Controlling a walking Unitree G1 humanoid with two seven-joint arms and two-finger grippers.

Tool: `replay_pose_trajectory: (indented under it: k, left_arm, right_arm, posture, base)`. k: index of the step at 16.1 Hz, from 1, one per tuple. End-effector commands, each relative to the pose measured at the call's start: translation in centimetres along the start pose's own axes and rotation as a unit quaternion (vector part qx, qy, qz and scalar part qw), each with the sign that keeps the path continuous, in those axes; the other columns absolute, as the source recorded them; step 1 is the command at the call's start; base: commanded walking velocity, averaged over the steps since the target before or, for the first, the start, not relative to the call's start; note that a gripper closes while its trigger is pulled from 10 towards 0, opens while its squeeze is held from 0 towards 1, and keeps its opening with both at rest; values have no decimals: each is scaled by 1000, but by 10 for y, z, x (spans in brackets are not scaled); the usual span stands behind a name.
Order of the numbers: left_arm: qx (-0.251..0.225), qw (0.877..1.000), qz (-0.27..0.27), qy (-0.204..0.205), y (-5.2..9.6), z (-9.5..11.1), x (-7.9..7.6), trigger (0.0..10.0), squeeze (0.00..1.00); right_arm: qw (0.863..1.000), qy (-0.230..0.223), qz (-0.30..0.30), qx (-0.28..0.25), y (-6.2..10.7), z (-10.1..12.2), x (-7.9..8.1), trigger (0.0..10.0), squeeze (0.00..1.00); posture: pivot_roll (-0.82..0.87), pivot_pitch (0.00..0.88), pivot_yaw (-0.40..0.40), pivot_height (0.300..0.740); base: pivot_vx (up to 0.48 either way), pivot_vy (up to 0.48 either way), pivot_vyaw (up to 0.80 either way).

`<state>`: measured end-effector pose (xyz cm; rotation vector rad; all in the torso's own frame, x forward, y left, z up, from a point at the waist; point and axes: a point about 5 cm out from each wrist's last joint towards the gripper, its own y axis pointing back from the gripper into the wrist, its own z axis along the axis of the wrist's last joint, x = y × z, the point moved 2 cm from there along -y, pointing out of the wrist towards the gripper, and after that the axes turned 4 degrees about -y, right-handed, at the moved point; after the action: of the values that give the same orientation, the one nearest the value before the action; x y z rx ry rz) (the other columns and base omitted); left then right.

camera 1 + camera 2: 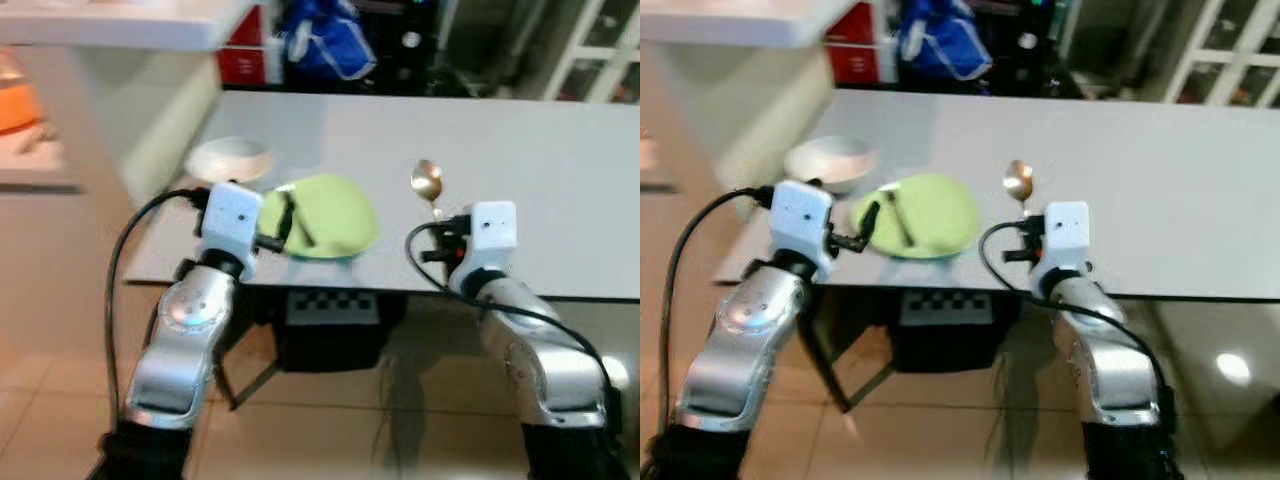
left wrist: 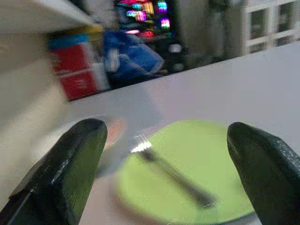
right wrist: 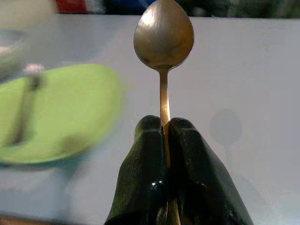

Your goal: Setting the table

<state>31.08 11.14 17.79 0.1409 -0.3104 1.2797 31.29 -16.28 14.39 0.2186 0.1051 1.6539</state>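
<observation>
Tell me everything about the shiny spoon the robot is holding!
The spoon looks like golden-brown metal, with an oval bowl and a thin straight handle. The right gripper is shut on the handle, pinching it between its black fingers, bowl pointing away. It is held over the grey table, right of the green plate.
</observation>
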Motion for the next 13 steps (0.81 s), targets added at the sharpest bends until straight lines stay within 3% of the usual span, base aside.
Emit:
replay_pose_trajectory:
  k: [1,4,11,13]
  left_arm:
    - [-2,1000,5,-7,0,1,6,10000,0]
    - [-3,1000,6,-8,-1,1,8,10000,0]
    - [-1,1000,-4,-11,3,0,5,10000,0]
    - [38,997,-47,-43,10,-14,-4,10000,0]
  right_arm:
    - [1000,2,4,-10,-1,6,3,10000,0]
    - [1000,0,-3,-6,-3,5,3,10000,0]
    - [1000,-3,5,7,-2,-3,6,10000,0]
    - [1000,-2,10,21,-2,-7,7,10000,0]
  posture:
    - [-10,0,-9,740]
    - [-7,0,-8,740]
    - [3,0,-16,740]
    - [10,0,-25,740]
  base:
    - [352,0,0]
    - [359,0,533]
    - [305,0,0]
    - [0,0,0]
